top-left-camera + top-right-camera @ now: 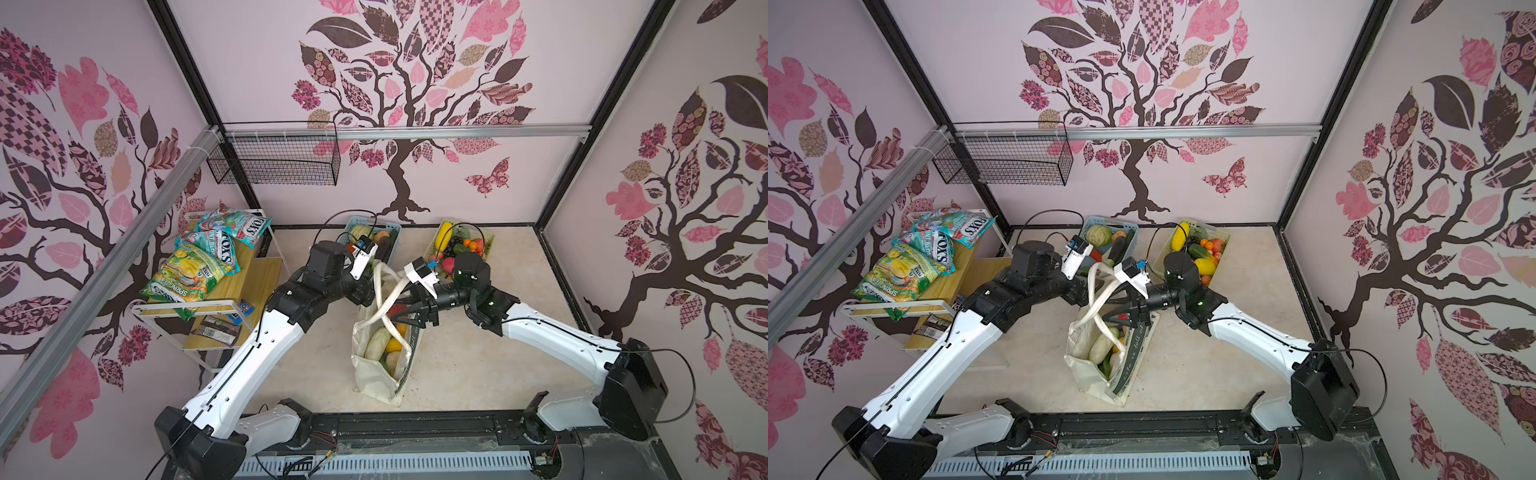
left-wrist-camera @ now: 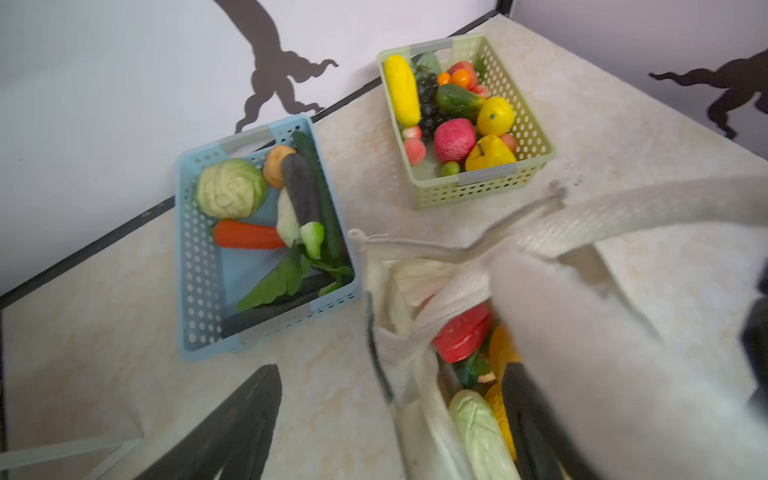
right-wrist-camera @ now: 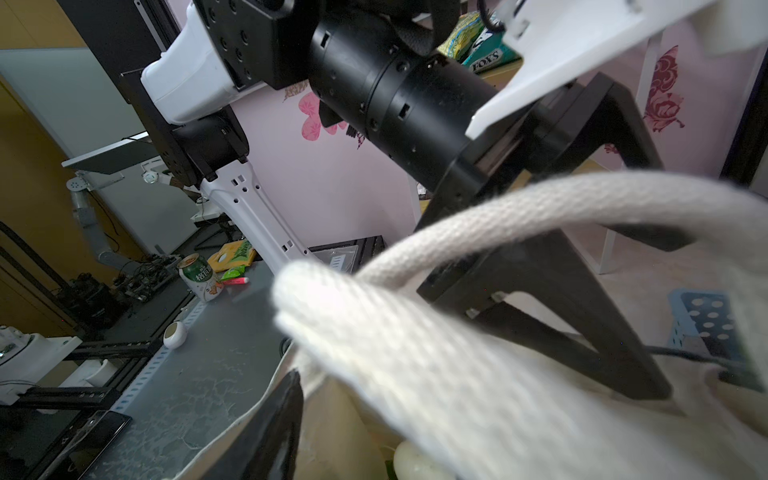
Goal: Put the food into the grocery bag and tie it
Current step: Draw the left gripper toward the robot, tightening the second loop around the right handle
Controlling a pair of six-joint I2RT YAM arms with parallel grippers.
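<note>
Left gripper [image 2: 390, 370] spread wide; I cannot tell whether my right gripper [image 1: 401, 309] pinches the straps [image 1: 379, 286], whose loose mid-frame crossing could slip undone.

**Top views**
- Three snack packets lie on the wooden shelf [image 1: 249, 284], at 9 to 10 o'clock from the grocery bag [image 1: 1086, 374].
  - 12 o'clock packet [image 1: 232, 226]: "FOX'S".
  - Middle packet [image 1: 208, 253]: "FOX'S"; the smaller lettering is illegible.
  - 6 o'clock green packet [image 1: 183, 278]: "SPRING TEA".
- Dark band [image 1: 1133, 353], on the 3 o'clock side of the grocery bag: white script, of which only "full of" is legible.

**Right wrist view**
- Teal packet [image 3: 490, 56]: "FOX'S".
- Green can [image 3: 198, 276]: Chinese characters, too small to read.
</note>
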